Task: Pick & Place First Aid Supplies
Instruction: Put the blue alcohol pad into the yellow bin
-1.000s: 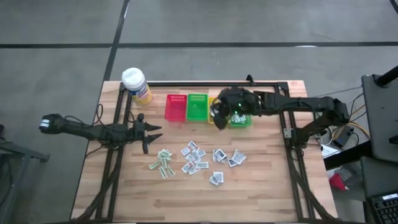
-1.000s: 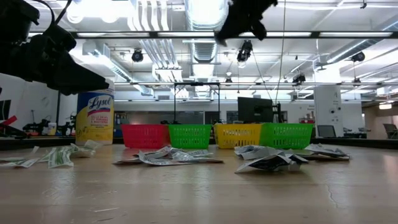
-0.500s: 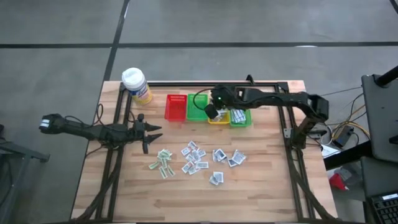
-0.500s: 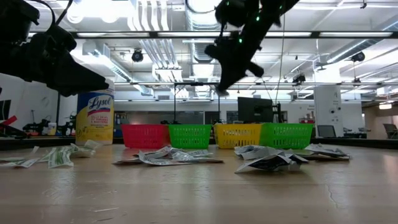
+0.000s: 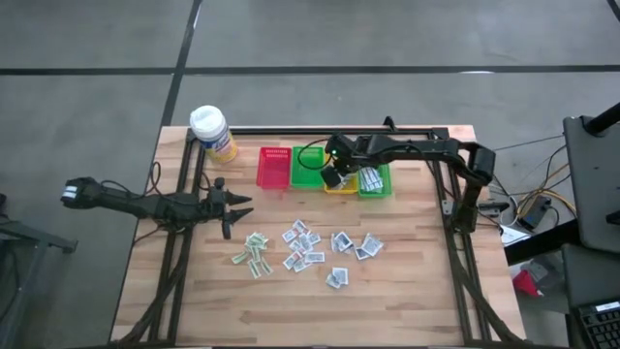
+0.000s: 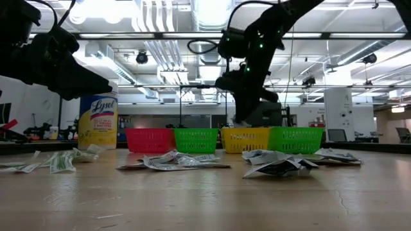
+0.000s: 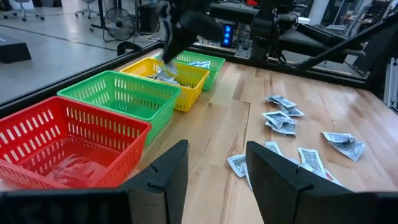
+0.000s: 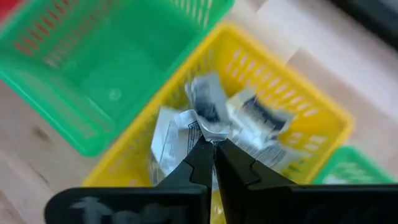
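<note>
Small white first aid packets [image 5: 308,244] lie scattered on the wooden table's middle, with green-printed ones [image 5: 252,254] to their left. At the far side stand a red basket [image 5: 274,168], a green basket [image 5: 308,167], a yellow basket [image 5: 343,185] and a second green basket [image 5: 376,182] in a row. My right gripper [image 5: 332,177] hangs over the yellow basket [image 8: 298,93], shut on a white packet [image 8: 208,109]. More packets [image 8: 255,124] lie inside that basket. My left gripper [image 5: 232,206] waits open at the table's left, with nothing between its fingers [image 7: 161,180]. My right gripper pinches a crumpled edge of the packet [image 8: 210,129] between its two fingertips. The fingers come from above, slanting steeply down. The packet [image 7: 163,73] hangs below them inside the yellow basket's mouth; whether it rests on the packets there, I cannot tell.
A yellow bottle with a white cap [image 5: 213,133] stands at the table's far left corner. The second green basket holds packets [image 5: 372,178]. Bare wood lies along the near edge [image 5: 320,315].
My right gripper has come down from high above the table to just over the yellow basket, tipping more steeply downward and staying shut. My left arm has kept still.
</note>
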